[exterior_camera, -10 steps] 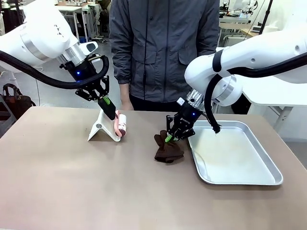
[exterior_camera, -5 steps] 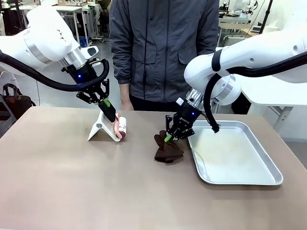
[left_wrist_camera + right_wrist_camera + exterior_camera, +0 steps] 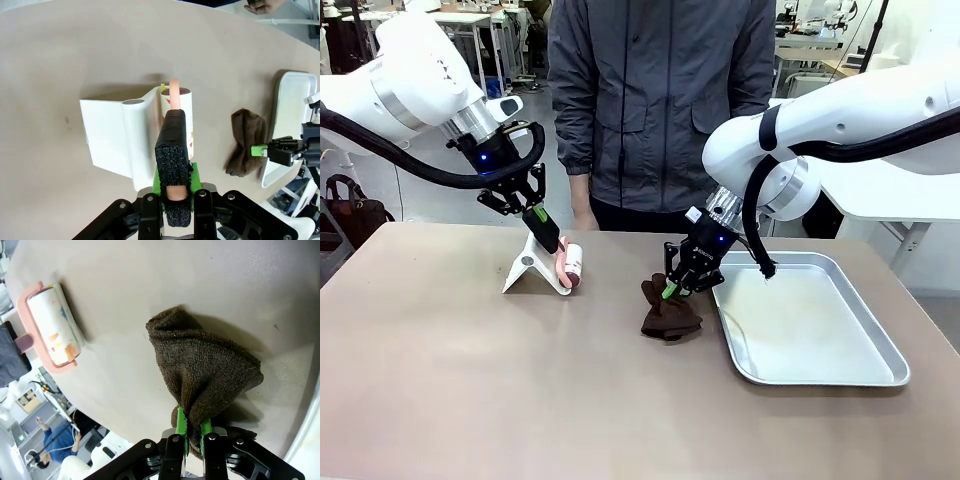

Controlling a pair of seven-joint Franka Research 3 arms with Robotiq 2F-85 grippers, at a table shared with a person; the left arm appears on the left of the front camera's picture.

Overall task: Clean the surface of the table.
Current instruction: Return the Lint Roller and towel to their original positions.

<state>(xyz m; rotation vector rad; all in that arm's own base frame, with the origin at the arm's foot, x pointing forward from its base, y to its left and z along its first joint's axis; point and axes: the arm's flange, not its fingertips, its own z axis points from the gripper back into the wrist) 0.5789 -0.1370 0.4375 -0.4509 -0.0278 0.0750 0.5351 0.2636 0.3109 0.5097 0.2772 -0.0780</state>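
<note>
Pinching the brown cloth (image 3: pixel 670 315) on the table (image 3: pixel 520 380), right gripper (image 3: pixel 672 288) is clamped tight; left gripper (image 3: pixel 546 233) is closed around the pink lint roller (image 3: pixel 570 264) handle.

- The bench (image 3: pixel 470 400) has a smooth brownish-taupe top.
- A white stand (image 3: pixel 532 268) with a pink-handled lint roller (image 3: pixel 570 266) sits near the far edge, left of the middle.
- A dark brown cloth (image 3: pixel 670 312) lies near the middle.
- A silver tray (image 3: pixel 840 372) rests toward the right edge, just beside the cloth.
</note>
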